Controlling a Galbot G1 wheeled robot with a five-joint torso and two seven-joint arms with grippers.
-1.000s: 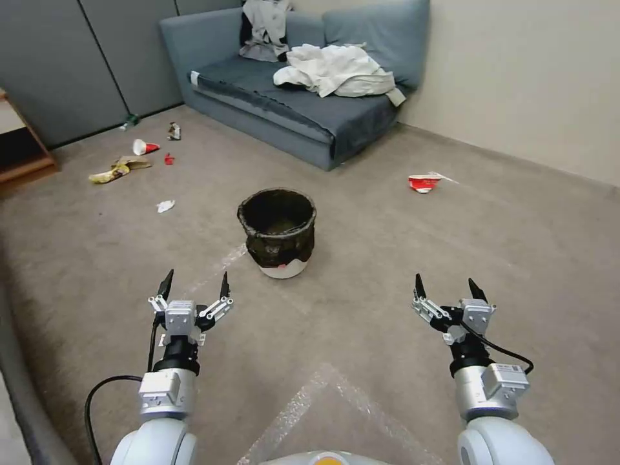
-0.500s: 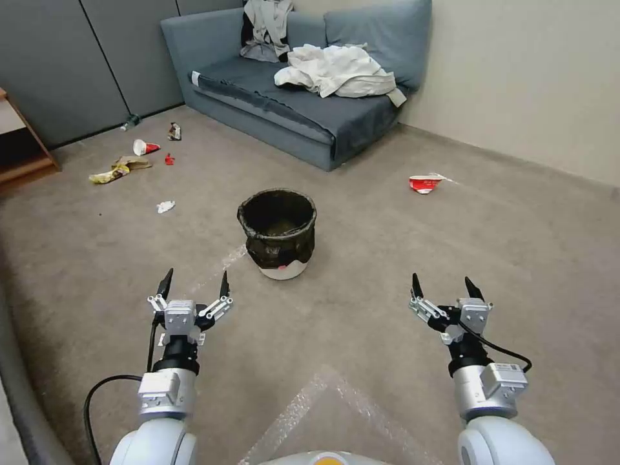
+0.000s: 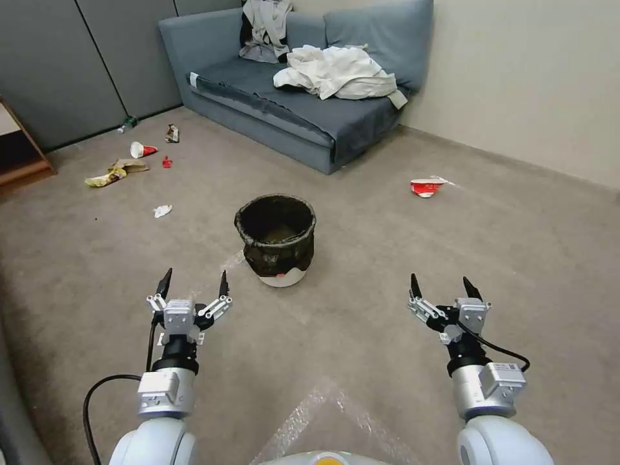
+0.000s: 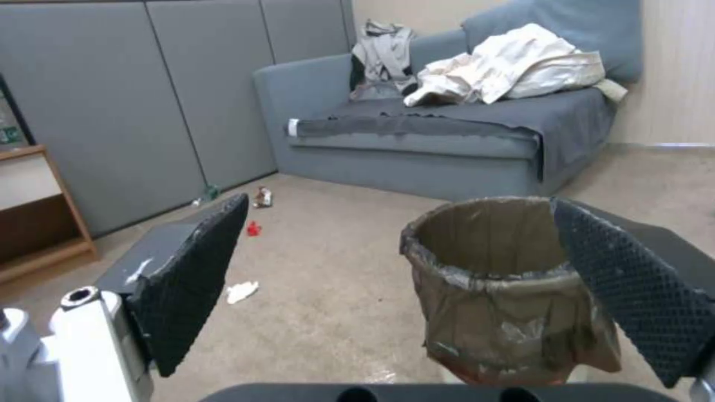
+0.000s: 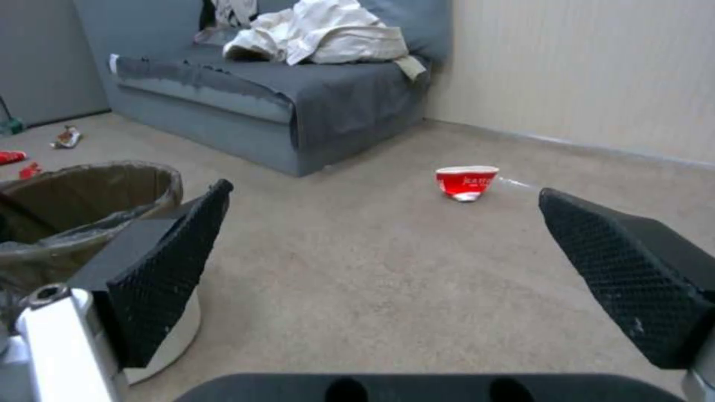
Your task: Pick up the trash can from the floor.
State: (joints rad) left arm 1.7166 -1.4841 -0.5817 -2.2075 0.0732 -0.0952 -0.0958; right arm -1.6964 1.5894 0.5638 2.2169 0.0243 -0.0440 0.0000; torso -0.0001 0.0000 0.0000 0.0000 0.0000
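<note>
Standing upright on the floor (image 3: 387, 271), the trash can (image 3: 276, 240) sits ahead of the robot and a little toward its left side, well short of the sofa (image 3: 303, 110) behind it. Its long axis runs straight up and down, the open mouth facing the ceiling and the narrower white base planted on the carpet, so the rim and the bag folded over it are the parts easiest to reach from above or from the side.

Both arms are held low and forward, level with each other. The left gripper (image 3: 194, 286) hangs near the can, just short of it and off to its left, with its fingers (image 4: 190, 279) spread wide and nothing between them; from the left wrist view the can lies ahead, toward one finger and not centred in the gap. The right gripper (image 3: 439, 289) is well apart from the can on the other side, its fingers (image 5: 160, 285) equally wide and empty, and it faces a crushed red cup (image 3: 426, 187) lying near the wall.

That open, forward pose reads as a ready stance: the wide spread suits a round, tapered body or its rim, and the left arm looks the better placed of the two. Loose litter (image 3: 116, 173) lies far off to the left, clear of any reach toward the can
</note>
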